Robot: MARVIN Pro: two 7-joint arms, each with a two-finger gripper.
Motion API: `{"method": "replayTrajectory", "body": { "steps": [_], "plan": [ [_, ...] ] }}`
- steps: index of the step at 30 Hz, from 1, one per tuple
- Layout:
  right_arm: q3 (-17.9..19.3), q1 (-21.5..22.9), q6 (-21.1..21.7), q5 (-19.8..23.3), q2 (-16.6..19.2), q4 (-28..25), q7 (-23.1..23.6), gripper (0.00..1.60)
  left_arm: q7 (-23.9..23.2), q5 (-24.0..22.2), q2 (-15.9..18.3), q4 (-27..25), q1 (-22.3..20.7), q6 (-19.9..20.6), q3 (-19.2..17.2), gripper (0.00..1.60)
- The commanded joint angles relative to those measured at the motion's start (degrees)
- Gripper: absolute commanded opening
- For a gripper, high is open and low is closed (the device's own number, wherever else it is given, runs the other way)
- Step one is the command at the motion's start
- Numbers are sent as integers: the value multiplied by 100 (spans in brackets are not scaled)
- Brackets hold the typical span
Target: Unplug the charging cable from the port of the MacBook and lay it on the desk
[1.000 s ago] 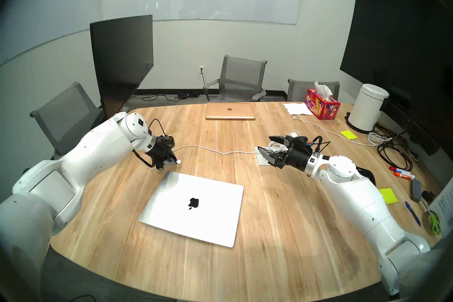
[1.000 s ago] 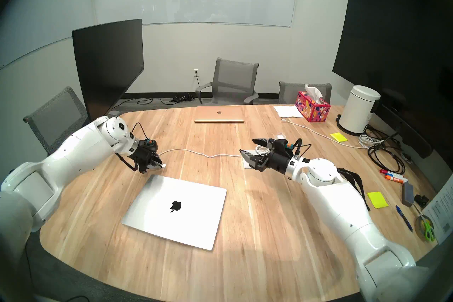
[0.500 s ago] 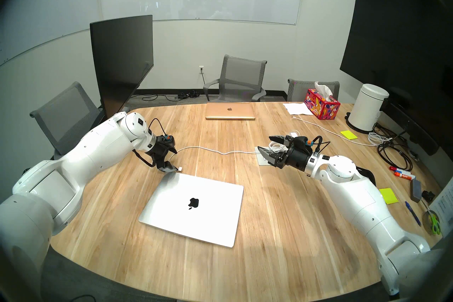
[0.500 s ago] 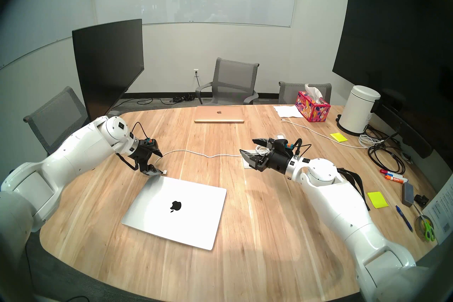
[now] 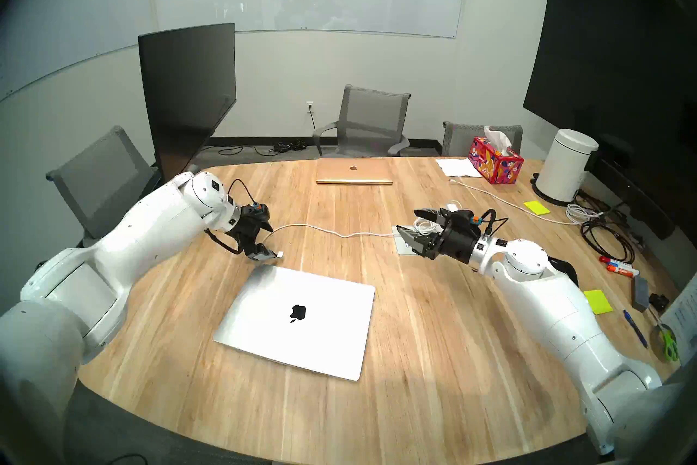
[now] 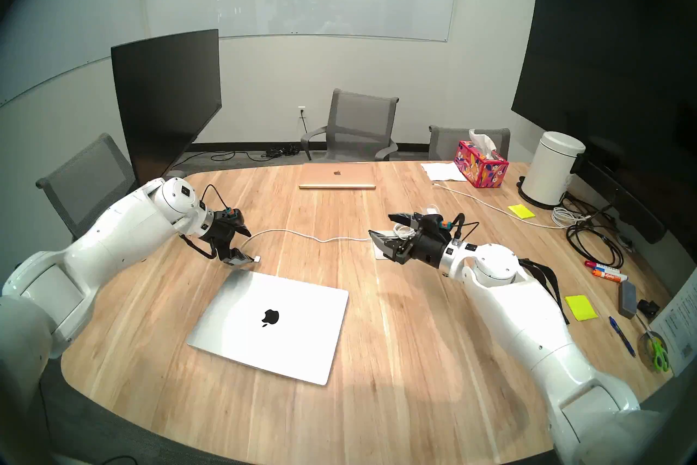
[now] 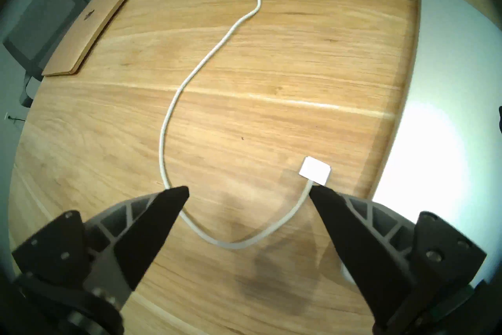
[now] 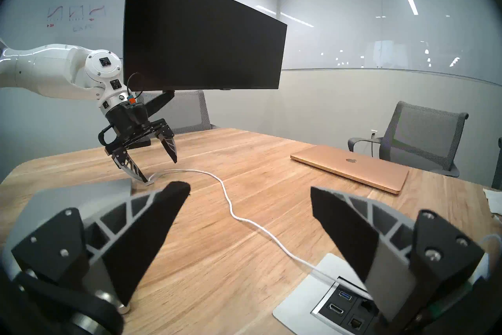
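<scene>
Since a second ago, left gripper (image 5: 268,241) released cable (image 5: 332,231), spread wide and lifted slightly. Plug (image 7: 315,171) now lies flat on desk (image 5: 415,321), free of MacBook (image 5: 298,321), just beside its far-left corner; one fingertip (image 7: 323,194) nearly touching cord by plug. Cord loops between the fingers, then runs across desk to outlet box (image 8: 323,296). Right gripper (image 5: 411,226) unmoved, wide, empty, hovering over outlet box. Rose-gold laptop (image 5: 353,170) at far edge.
</scene>
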Motion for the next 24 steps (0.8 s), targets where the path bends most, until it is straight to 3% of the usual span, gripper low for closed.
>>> {"method": "replayTrajectory", "body": {
  "steps": [1,9,17,20,24],
  "plan": [
    [41,76,10,21,6,-93,-4,160,-1,-249,-54,-4,-80,83,-231,160],
    [41,75,11,21,6,-95,-5,160,31,-337,-55,-86,-59,222,-297,160],
    [41,75,12,21,7,-95,-6,160,644,-240,-137,-313,194,625,-273,160],
    [41,77,8,20,5,-90,-3,160,1017,71,-179,-423,271,681,-57,160],
    [41,75,11,21,6,-94,-5,160,1219,-55,-243,-453,410,777,-129,160]
  ]
}}
